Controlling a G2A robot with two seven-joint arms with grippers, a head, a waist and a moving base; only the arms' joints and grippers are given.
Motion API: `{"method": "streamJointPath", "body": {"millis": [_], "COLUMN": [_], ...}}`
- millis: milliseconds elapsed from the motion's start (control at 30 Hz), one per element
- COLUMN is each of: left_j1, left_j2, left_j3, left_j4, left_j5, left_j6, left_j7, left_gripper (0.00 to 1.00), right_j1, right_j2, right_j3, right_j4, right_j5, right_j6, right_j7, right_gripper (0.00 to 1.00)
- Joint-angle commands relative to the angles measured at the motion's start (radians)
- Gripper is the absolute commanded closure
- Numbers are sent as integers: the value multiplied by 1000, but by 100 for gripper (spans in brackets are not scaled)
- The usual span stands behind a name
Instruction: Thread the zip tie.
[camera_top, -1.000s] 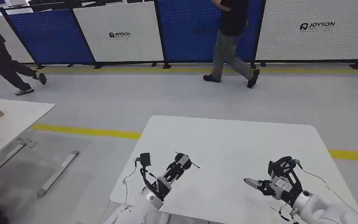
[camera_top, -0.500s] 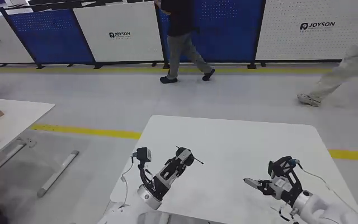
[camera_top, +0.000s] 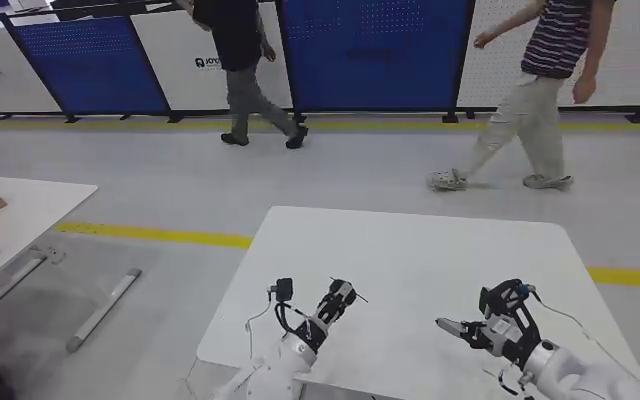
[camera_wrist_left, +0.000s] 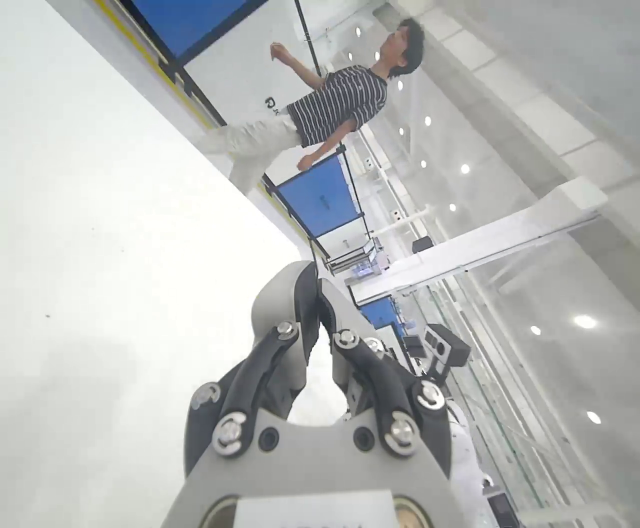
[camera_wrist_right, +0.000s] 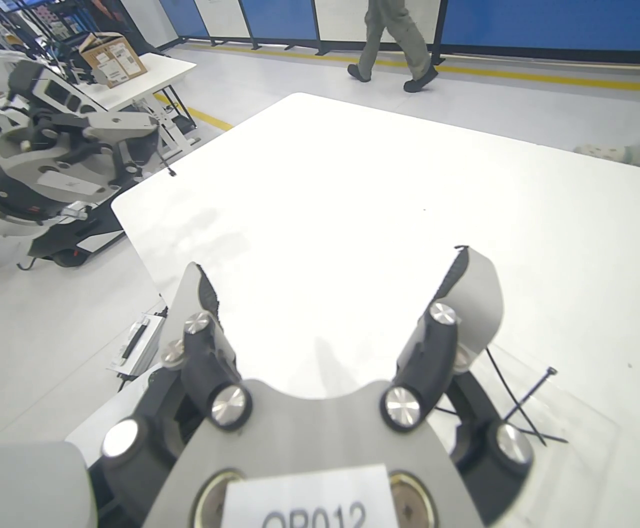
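My left claw (camera_wrist_left: 317, 300) pinches the zip tie (camera_wrist_right: 170, 171) above the near left corner of the table (camera_top: 420, 240). My right claw (camera_wrist_right: 331, 264) gapes apart, with perhaps 3 spare ties (camera_wrist_right: 530, 393) on a clear tray (camera_wrist_right: 600, 430) beside it.

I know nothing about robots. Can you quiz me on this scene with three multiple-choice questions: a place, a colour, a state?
1. Where is the lifted zip tie? A in a drawer; B on a shelf; C pinched in the left gripper.
2. What colour is it? A white; B black; C red.
3. The right gripper is: A open; B shut on nothing; C shut on a cup.
Answers: C, the tie sticks out past its closed fingertips; B, it reads dark against the white table; A, its fingers stand wide apart.
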Motion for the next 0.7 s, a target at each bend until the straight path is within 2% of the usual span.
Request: {"method": "streamJointPath", "body": {"millis": [0, 667], "left_j1": [0, 0], "left_j2": [-1, -2], "left_j3": [3, 5], "left_j4": [-1, 3], "left_j5": [-41, -54], "left_j6": [-10, -9], "left_j7": [-15, -12], "left_gripper": [100, 100], "right_j1": [0, 0], "right_j2": [0, 0], "right_j3": [0, 0], "right_j4": [0, 0], "right_j5": [0, 0], "right_j6": [0, 0], "right_j7": [0, 0], "right_gripper": [0, 0]}}
